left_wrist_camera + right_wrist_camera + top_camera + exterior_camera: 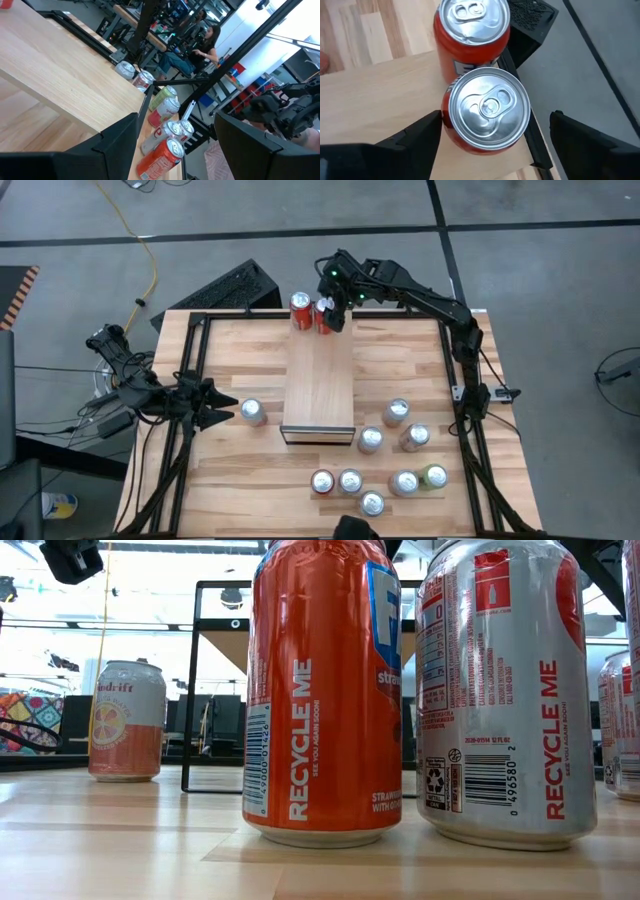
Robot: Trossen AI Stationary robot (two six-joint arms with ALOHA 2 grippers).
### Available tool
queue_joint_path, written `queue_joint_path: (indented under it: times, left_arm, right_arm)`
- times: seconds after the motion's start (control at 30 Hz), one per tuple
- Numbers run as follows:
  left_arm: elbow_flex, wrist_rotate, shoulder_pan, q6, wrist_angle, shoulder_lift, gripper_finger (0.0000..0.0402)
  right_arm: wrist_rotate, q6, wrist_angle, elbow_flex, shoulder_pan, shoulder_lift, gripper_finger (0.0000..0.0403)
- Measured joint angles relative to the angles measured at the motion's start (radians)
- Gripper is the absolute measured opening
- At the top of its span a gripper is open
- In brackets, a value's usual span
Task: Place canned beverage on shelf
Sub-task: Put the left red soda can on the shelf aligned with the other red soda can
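1. Right tool (pixel 490 132): positioned above the far end of the shelf (pixel 318 385), its two dark fingers (pixel 412 137) spread wide on either side of a red can (pixel 488 111), with a visible gap on the right side only. Nothing was gripped.
2. Red can: stood upright on the shelf's far end by the right-hand edge, long axis vertical, lid and pull tab facing up. It sat close to the corner of the shelf top.
3. Second red can (pixel 471 30): also upright on the shelf, just beside the first, the two touching or nearly so; which, could not be told.
4. Step in hand, as judged: release after placement. To be done well, the fingers would stay wide and the tool rise straight up along the can's axis, avoiding any sideways drag that might tip the can off the near edge or knock it into its neighbour.
5. Left tool (pixel 222 409): waited over the worktop (pixel 240 350) left of the shelf, fingers parted, empty, near a silver-topped can (pixel 252 411).
6. Further cans (pixel 372 470): grouped upright on the worktop right of the shelf's near end.
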Motion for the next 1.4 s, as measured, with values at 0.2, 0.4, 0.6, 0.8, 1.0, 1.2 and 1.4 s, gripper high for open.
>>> queue_joint_path:
  times: [0.2,0.4,0.6,0.8,1.0,1.2,1.4]
  left_arm:
    - [0.0,0.0,0.0,0.0,-0.001,0.0,0.0251]
    - [0.0,0.0,0.0,0.0,-0.011,0.0,0.0251]
    - [0.0,0.0,0.0,-0.002,-0.014,0.0,0.0251]
    - [0.0,0.0,0.0,-0.004,-0.015,0.0,0.0251]
    - [0.0,0.0,0.0,-0.007,-0.015,0.0,0.0251]
    - [0.0,0.0,0.0,-0.008,-0.015,0.0,0.0251]
    - [0.0,0.0,0.0,-0.008,-0.015,0.0,0.0251]
  right_arm:
    - [-0.026,-0.102,0.001,0.0,0.0,0.0,0.0313]
    - [-0.034,-0.203,0.004,0.0,0.0,0.0,0.0306]
    - [-0.05,-0.271,0.018,0.0,-0.007,0.0,0.0305]
    - [-0.073,-0.315,0.045,0.0,-0.007,0.0,0.0305]
    - [-0.006,-0.198,0.049,0.0,-0.006,-0.002,0.0306]
    - [0.002,-0.01,0.021,0.0,0.006,-0.005,0.0307]
    - [0.005,0.071,-0.005,0.0,0.019,-0.005,0.0307]
